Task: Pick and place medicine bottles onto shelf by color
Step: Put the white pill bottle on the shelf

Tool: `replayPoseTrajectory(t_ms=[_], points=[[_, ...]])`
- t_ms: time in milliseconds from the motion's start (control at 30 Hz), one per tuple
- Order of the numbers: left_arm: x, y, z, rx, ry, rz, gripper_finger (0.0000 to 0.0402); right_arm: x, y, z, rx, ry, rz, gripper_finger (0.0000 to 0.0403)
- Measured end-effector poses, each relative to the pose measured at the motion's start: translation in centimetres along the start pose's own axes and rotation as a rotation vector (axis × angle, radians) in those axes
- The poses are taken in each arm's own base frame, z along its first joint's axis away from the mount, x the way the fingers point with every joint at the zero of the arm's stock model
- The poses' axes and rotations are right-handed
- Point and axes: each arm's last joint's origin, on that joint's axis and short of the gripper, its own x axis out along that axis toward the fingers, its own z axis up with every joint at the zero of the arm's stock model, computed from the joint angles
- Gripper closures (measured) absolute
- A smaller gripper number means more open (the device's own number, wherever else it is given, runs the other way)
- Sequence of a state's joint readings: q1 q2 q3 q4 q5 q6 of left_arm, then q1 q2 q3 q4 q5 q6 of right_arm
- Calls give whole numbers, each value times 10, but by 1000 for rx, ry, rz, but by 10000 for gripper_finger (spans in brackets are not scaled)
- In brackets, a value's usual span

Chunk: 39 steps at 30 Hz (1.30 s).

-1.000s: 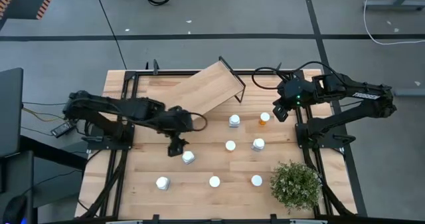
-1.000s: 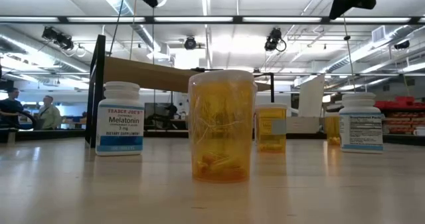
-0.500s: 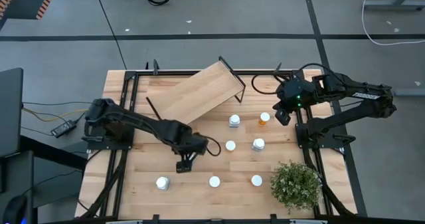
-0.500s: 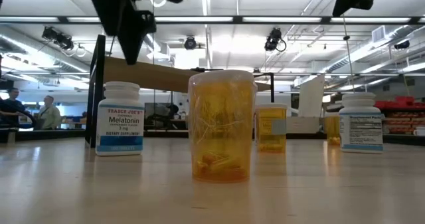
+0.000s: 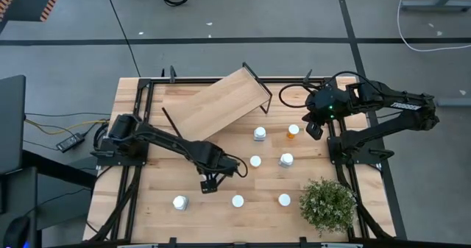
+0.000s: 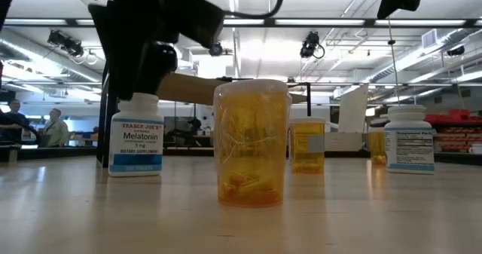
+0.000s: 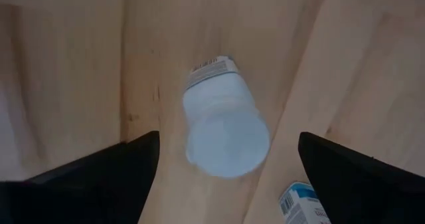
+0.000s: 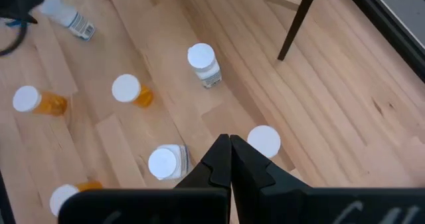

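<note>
High view: the wooden table fills the middle of the floor, with the slanted light-wood shelf on its black frame standing at the far side, nothing on its board. A green potted plant sits at the near right corner.

Reaching from the left edge toward the middle, the left arm holds the left gripper directly above a white bottle. In the left wrist view its two dark fingers stand wide apart on either side of that bottle's white cap, clear of it. In the low view the same gripper hangs as a dark mass over the white bottle labelled Melatonin.

At the far right, the right arm waits with the right gripper above the table, near an orange bottle. In the right wrist view its fingers are pressed together, holding nothing.

Other medicine bottles stand upright across the table, all apart from one another. One stands just in front of the shelf, one at mid-table, and one to the right of it. Three more line the near edge: left, middle, right. From above only their white caps show, so most body colours cannot be told there. In the low view a translucent orange bottle stands closest to the camera.
</note>
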<state>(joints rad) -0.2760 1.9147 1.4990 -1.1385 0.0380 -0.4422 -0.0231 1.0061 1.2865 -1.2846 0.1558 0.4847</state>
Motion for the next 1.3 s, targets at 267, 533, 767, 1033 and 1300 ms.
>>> replayPoseTrajectory(t_ms=[267,533,767,1033,1300], points=[[12,-2,4,4,19,8,96,0,0,0,-3,0,0,397],[14,-1,6,2,21,8,175,0,0,0,-3,0,0,397],[12,1,5,-11,58,-40,226,0,0,0,-3,0,0,397],[-54,5,15,-20,-34,-61,226,0,0,0,3,-1,0,397],[-151,29,12,3,-151,-57,225,0,0,0,6,-1,0,397]])
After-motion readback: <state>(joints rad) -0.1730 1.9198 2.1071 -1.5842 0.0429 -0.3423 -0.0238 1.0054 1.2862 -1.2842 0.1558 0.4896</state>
